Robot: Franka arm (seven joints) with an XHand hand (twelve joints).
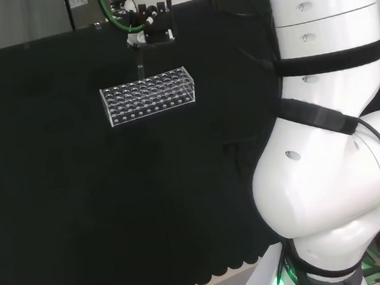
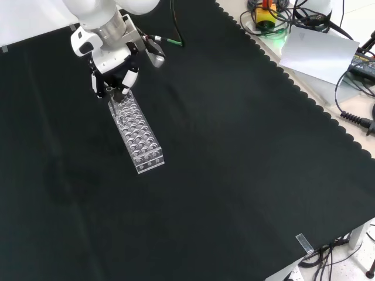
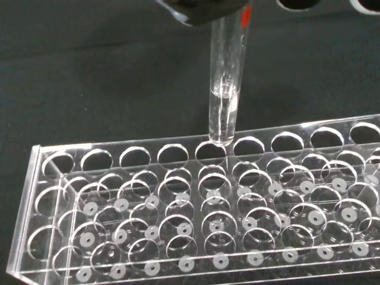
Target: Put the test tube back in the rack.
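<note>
1. Black-and-white robot hand, upper left of the front view: fingers curled, pinching the tube's top.
2. Clear glass test tube: hangs upright below the robot hand, its rounded tip just above a hole in the edge row.
3. Clear plastic many-holed rack: on the black-cloth surface, directly beneath.
4. Writing: a red mark near the tube's top, unreadable.

Black cloth covers the bench. A clear rack lies on it, upper centre-left in the head view, upper left in the front view.
</note>
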